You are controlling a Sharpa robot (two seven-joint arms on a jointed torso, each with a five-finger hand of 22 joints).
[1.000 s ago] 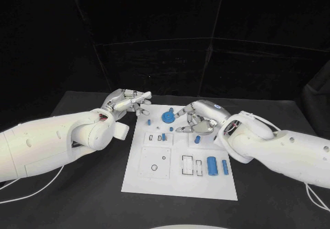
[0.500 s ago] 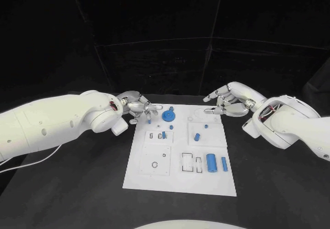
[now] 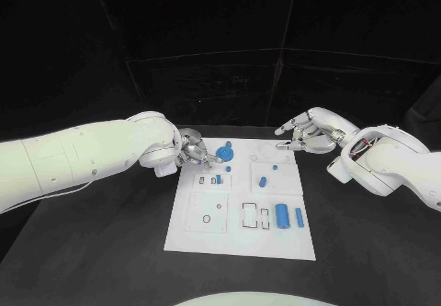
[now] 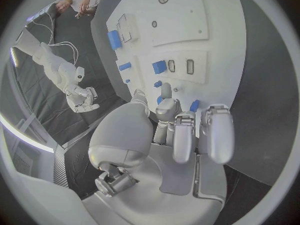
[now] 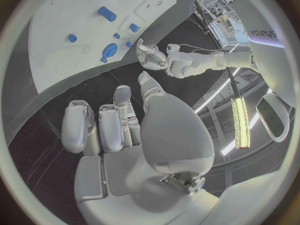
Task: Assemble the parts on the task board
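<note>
We judge task mid-way: several blue parts loose on board. Left hand fingers curled over board corner, grasp unclear; right hand partly curled, empty.

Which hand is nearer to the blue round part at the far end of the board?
Left. The left hand is just beside the round part, at the board's far left corner. The right hand hovers off the board's far right corner, clearly farther.

The white task board lies flat. Around its middle, blue parts: a round geared piece toward the far edge, two cylinders lying near the right side, smaller pegs between, possibly upright.
</note>
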